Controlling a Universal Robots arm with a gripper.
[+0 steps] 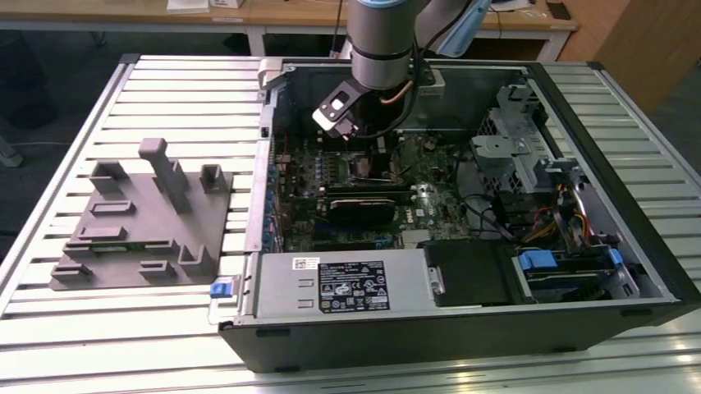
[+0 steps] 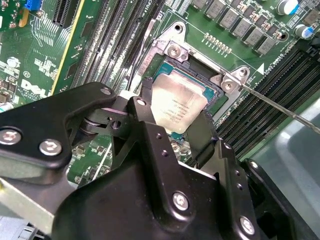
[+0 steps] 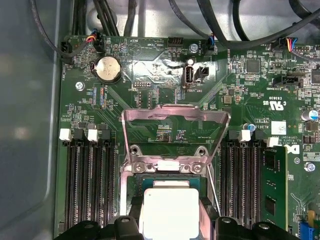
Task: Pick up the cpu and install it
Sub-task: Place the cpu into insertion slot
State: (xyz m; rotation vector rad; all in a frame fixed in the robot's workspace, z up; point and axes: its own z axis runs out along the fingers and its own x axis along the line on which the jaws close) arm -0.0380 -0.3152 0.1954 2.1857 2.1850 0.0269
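Exterior view: arm (image 1: pixel 380 49) vertical, upper centre of frame, reaching into the case (image 1: pixel 460 336). Second wrist view: gripper (image 2: pixel 172 120) pinches cpu (image 2: pixel 180 102) flat, lid up, over socket (image 2: pixel 197 72). First wrist view: cpu square-on to socket, no long axis

Fixture (image 1: pixel 137 222) on bench (image 1: pixel 66 345), at exterior view's left of PC case (image 1: pixel 460 328). In case: cpu (image 2: pixel 177 107) betw. fingers (image 2: pixel 200 132), just over mobo socket (image 2: pixel 200 67).

Single arm (image 1: pixel 382 45) standing vertical above its gripper (image 2: pixel 176 116).
Gripper points downward, fingers (image 2: pixel 149 122) clamped on opposite edges of the cpu (image 2: pixel 175 102), held between the tips.
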